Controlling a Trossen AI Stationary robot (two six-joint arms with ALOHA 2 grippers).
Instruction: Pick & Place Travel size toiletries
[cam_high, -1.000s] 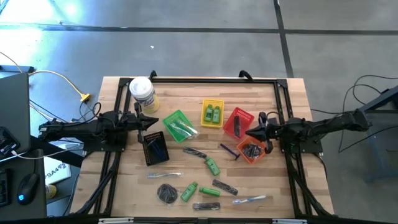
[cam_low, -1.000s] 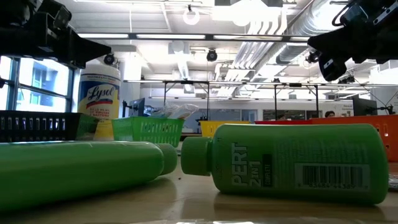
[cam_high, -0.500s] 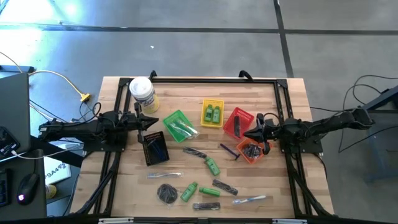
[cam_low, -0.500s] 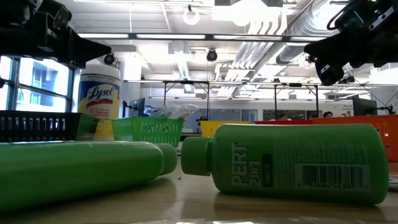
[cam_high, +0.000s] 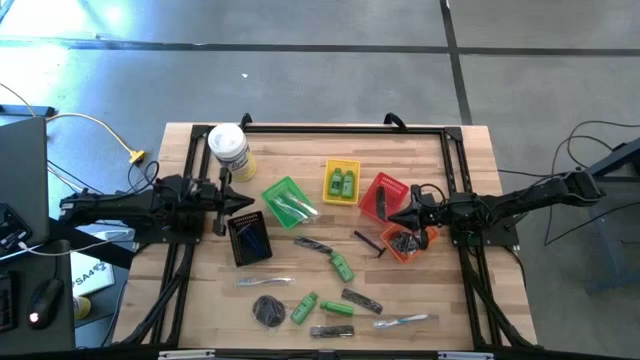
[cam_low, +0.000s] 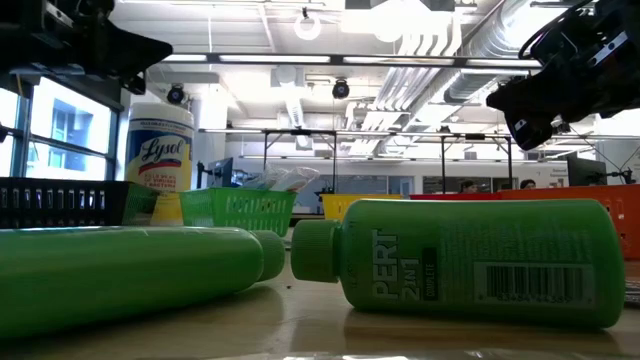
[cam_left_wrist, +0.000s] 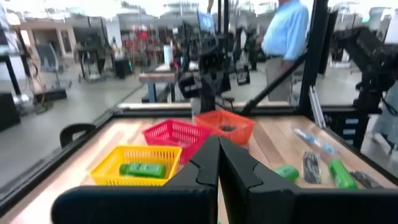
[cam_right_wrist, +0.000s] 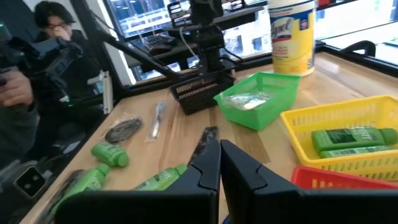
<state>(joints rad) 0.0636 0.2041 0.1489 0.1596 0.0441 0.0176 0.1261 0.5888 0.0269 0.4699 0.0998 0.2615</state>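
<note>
From above, glossy green plastic bottles (cam_high: 342, 267), clear-wrapped pieces and a flat dark disc (cam_high: 268, 312) are seen scattered toward six o'clock on the wooden table (cam_high: 460, 160). The clenched left gripper (cam_high: 245, 201) is held at nine o'clock and the clenched right gripper (cam_high: 393, 217) at three, over the orange mesh basket (cam_high: 403, 243). At table level, two smooth cylindrical bottles (cam_low: 470, 260) are seen lying on their sides.

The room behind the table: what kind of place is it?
Probably a robotics lab or workshop: exposed silver ceiling ducts, more black-framed workbenches across the open floor, and a person in a light blue shirt standing among them.

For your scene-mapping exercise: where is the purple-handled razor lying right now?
In the high view, the purple-handled razor lies on bare wood right of centre, just left of the orange basket, below the red basket.
</note>
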